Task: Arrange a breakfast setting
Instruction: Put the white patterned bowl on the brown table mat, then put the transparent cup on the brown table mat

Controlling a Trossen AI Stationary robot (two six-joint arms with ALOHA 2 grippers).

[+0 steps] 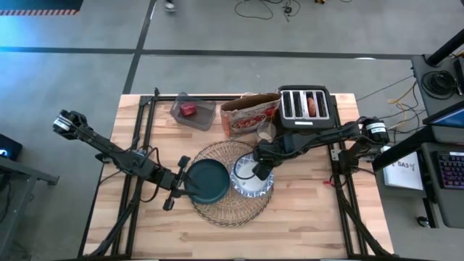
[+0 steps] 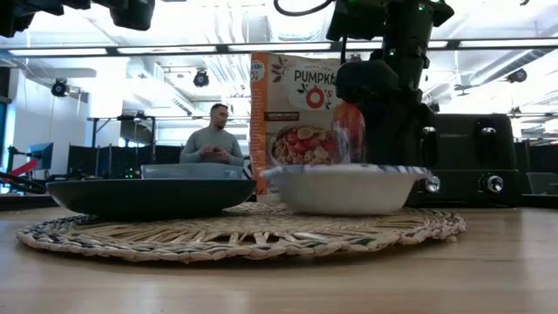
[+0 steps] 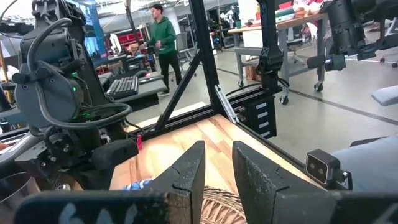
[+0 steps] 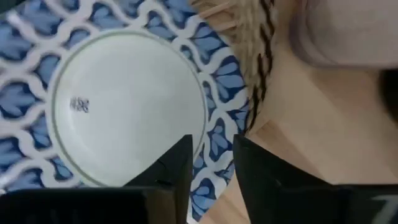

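Note:
The round straw placemat (image 1: 230, 205) lies mid-table. The dark teal plate (image 1: 208, 181) rests on the placemat's left half. The blue-and-white bowl (image 1: 246, 183) stands on its right half and also shows in the low view (image 2: 344, 187). My right gripper (image 4: 213, 163) is opening at the bowl's rim. My left gripper (image 1: 181, 185) hangs over the plate's left edge, part open and empty, with its fingers (image 3: 186, 177) level and above the table. A small clear glass (image 1: 267, 133) stands beside the cereal box. The green-handled spoon is out of view. My right gripper is over the bowl's patterned rim (image 4: 217, 146) on the side toward the table's far right. Both fingertips are just above the rim. The fingers come from above, pointing down. The bowl stands upright with its base on the placemat.
A cereal box (image 1: 250, 114), a black toaster (image 1: 306, 107) and a clear container (image 1: 193, 111) holding something red stand along the far edge. Bare wood lies at the near edge and at both sides of the placemat. A person (image 2: 214, 139) is in the room behind.

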